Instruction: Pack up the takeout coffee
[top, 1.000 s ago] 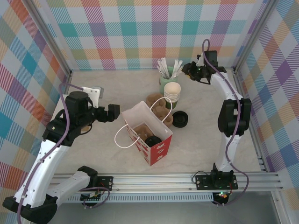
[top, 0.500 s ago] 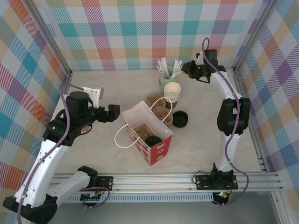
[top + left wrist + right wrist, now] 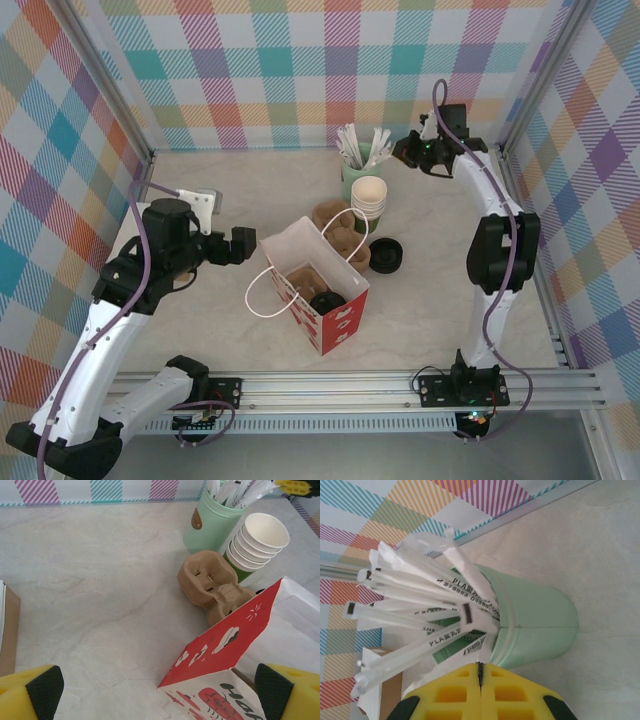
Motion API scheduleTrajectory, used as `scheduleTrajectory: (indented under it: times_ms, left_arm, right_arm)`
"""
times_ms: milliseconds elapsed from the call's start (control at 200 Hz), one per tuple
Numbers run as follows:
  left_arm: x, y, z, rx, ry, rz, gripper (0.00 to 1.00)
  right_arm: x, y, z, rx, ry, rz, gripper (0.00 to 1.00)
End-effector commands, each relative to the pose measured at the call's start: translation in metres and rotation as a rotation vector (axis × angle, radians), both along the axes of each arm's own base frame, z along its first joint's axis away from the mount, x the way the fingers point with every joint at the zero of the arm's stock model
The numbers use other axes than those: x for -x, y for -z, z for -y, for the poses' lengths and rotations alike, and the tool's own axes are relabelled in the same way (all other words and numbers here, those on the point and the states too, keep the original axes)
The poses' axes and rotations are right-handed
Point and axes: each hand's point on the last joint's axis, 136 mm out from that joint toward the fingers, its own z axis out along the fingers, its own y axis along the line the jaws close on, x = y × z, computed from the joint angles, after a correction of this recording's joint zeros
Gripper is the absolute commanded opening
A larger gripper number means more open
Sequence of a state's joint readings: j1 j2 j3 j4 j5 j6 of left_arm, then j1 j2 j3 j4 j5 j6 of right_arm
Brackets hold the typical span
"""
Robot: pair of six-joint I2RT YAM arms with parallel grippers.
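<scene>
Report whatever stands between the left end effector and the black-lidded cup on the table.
The paper bag stands squarely between the left end effector, at its left, and the black-lidded cup at its right. The brown cardboard carrier, behind the bag and next to the cup, also lies near that line.

In my overhead view the bag (image 3: 312,285) sits mid-frame on the table (image 3: 230,190). The carrier (image 3: 335,225) lies just above it. The cup stack (image 3: 368,198) stands upper right of the carrier, with the stirrer pot (image 3: 352,175) just above. The takeout coffee (image 3: 386,255) stands right of the bag.
</scene>
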State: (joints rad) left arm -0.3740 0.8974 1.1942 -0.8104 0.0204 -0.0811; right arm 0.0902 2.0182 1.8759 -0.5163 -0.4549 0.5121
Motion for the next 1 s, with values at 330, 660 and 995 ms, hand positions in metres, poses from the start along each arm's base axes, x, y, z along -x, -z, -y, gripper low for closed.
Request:
scheduleTrajectory:
  times_ms: [330,660,995]
  left_arm:
    - [0.000,-0.002,-0.006,0.008,-0.025,0.026,1.00]
    - [0.000,-0.004,-0.017,0.017,-0.094,0.057,1.00]
    - [0.004,-0.007,-0.033,0.010,-0.174,0.093,1.00]
  right_arm:
    - [0.091,-0.134,0.025,0.173,-0.038,0.239,0.04]
    - [0.193,-0.203,0.029,0.193,-0.086,0.363,0.03]
    - [0.294,-0.288,0.008,0.042,-0.213,0.589,0.03]
